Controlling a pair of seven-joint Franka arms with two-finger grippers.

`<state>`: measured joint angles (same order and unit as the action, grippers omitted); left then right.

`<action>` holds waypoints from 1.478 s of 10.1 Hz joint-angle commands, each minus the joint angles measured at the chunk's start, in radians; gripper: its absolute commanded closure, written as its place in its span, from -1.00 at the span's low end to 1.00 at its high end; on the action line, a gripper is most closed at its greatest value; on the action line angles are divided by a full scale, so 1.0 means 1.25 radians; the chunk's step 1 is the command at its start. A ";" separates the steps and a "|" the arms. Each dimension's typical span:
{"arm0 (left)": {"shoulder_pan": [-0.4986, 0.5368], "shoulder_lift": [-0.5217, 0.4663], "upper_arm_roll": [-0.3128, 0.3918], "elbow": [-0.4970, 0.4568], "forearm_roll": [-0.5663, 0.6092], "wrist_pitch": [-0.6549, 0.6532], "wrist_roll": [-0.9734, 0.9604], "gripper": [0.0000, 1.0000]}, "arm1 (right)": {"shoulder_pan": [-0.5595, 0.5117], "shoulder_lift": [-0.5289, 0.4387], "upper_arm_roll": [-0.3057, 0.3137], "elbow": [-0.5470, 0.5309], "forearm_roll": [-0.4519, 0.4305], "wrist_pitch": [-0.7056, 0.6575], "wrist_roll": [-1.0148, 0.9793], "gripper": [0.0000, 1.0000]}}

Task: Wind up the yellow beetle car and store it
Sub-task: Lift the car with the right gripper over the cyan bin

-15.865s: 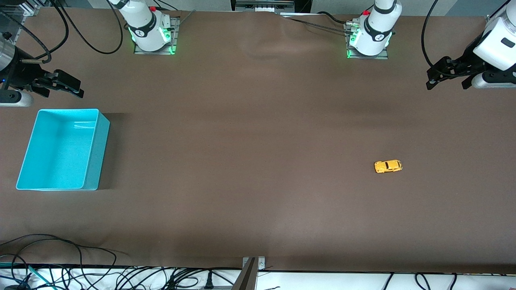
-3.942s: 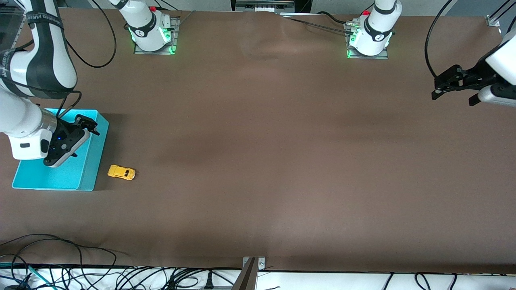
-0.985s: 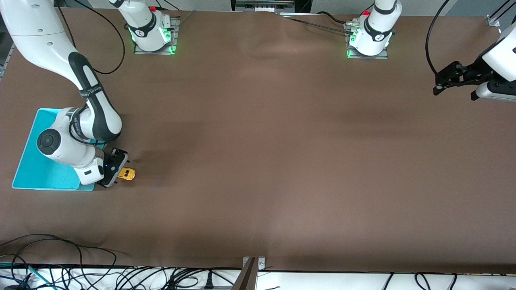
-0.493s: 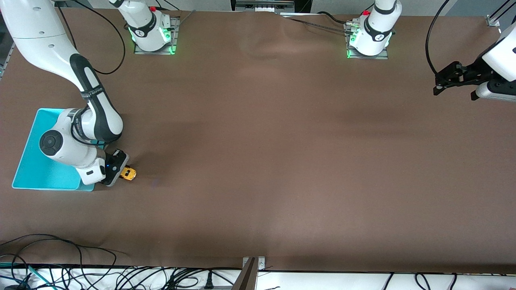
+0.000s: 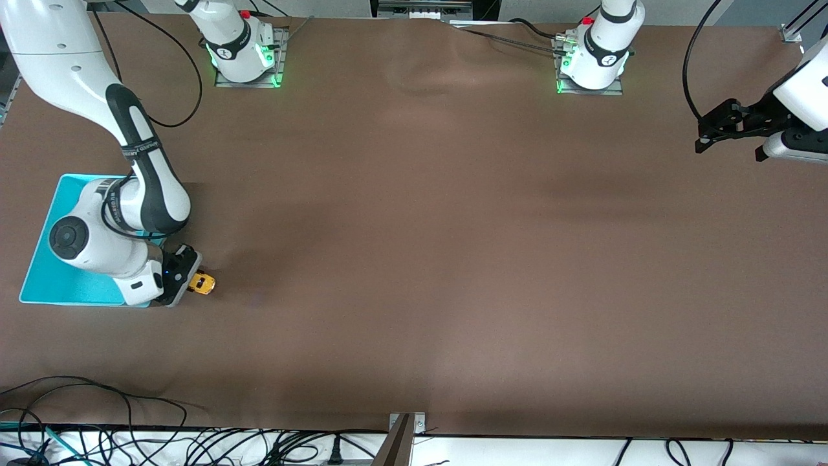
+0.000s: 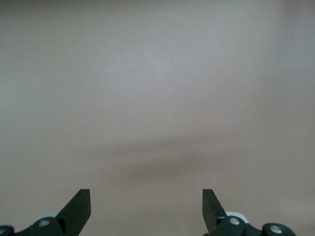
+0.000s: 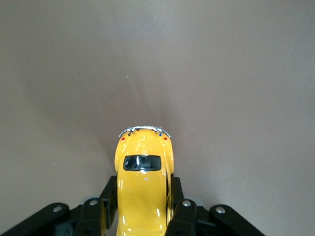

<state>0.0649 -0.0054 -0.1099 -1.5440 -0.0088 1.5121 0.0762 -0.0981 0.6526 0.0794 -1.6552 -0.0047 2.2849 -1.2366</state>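
The yellow beetle car is a tiny yellow toy car with dark windows, right beside the turquoise bin at the right arm's end of the table. My right gripper is shut on the car, its black fingers pressed against both sides of the body. In the right wrist view the car sticks out from between the fingers, and whether its wheels touch the brown table is not visible. My left gripper is open and empty above the table at the left arm's end; its fingertips show only brown table between them.
The right arm's elbow and forearm hang over the turquoise bin and hide much of its inside. Cables lie along the table edge nearest the front camera. The two arm bases stand along the farthest edge.
Long ago the car lay near the left arm's end; it then stood beside the bin. In the last second my right gripper closed on it and drew it slightly toward the bin.
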 commanded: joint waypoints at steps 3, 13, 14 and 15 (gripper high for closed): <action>-0.008 -0.015 0.006 -0.015 0.019 0.003 -0.006 -1.00 | -0.001 0.000 -0.001 0.158 0.006 -0.238 -0.010 1.00; -0.009 -0.014 0.006 -0.013 0.021 0.003 -0.008 -1.00 | -0.128 -0.012 -0.009 0.261 -0.098 -0.457 -0.262 1.00; -0.008 -0.014 0.006 -0.013 0.021 0.003 -0.008 -1.00 | -0.142 -0.007 -0.009 0.259 -0.107 -0.456 -0.289 1.00; -0.009 -0.014 0.006 -0.013 0.021 0.003 -0.008 -1.00 | -0.157 -0.001 -0.009 0.252 -0.114 -0.446 -0.309 1.00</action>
<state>0.0649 -0.0054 -0.1075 -1.5448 -0.0081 1.5121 0.0762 -0.2701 0.6451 0.0569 -1.3345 -0.1239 1.7326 -1.5774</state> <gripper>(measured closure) 0.000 0.542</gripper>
